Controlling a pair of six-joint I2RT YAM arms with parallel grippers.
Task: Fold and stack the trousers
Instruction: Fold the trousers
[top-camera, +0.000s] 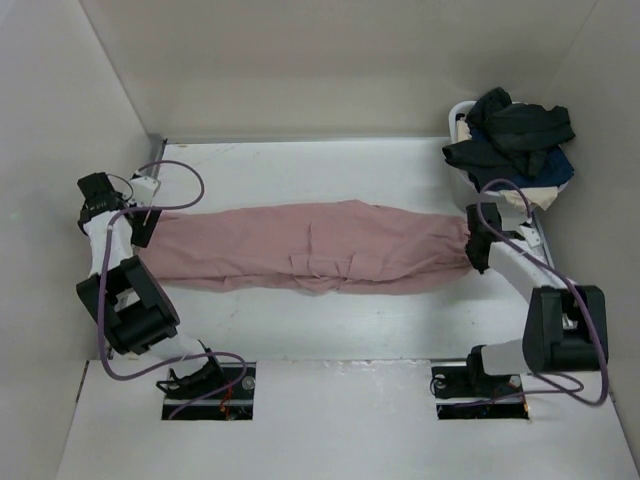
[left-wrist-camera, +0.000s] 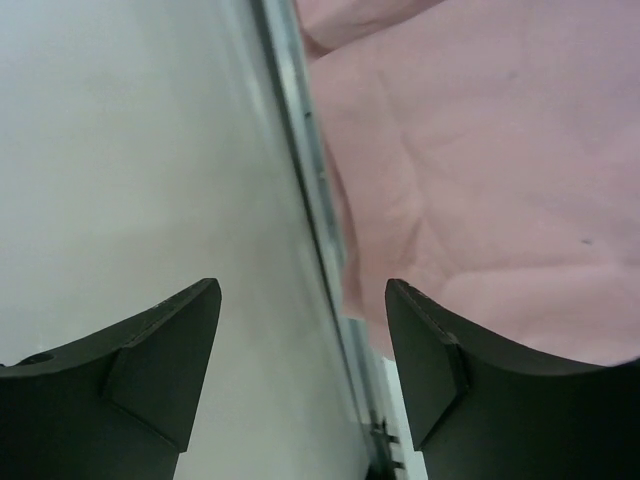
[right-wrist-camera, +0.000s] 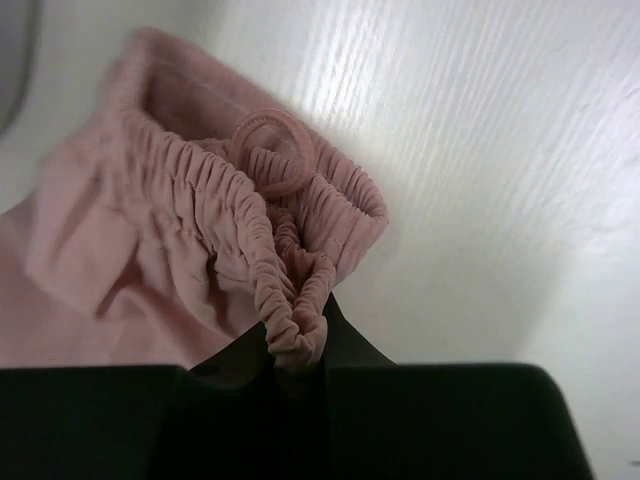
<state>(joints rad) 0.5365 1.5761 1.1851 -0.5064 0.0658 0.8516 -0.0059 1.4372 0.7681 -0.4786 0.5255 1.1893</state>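
Observation:
The dusty-pink trousers (top-camera: 320, 247) lie stretched flat across the table, legs to the left and gathered waist to the right. My right gripper (top-camera: 477, 250) is shut on the elastic waistband (right-wrist-camera: 290, 330), pinching a fold of it between its black fingers (right-wrist-camera: 345, 350). At the leg ends sits my left gripper (top-camera: 140, 225); in the left wrist view its fingers (left-wrist-camera: 430, 350) stand apart with nothing between them, the pink cloth (left-wrist-camera: 480, 180) just beyond the right finger and the grey wall on the other side.
A pile of black and navy garments (top-camera: 515, 135) over a cream cloth (top-camera: 520, 200) sits in a white bin at the back right corner. White walls close in the table on the left, back and right. Purple cables (top-camera: 175, 170) loop off both arms.

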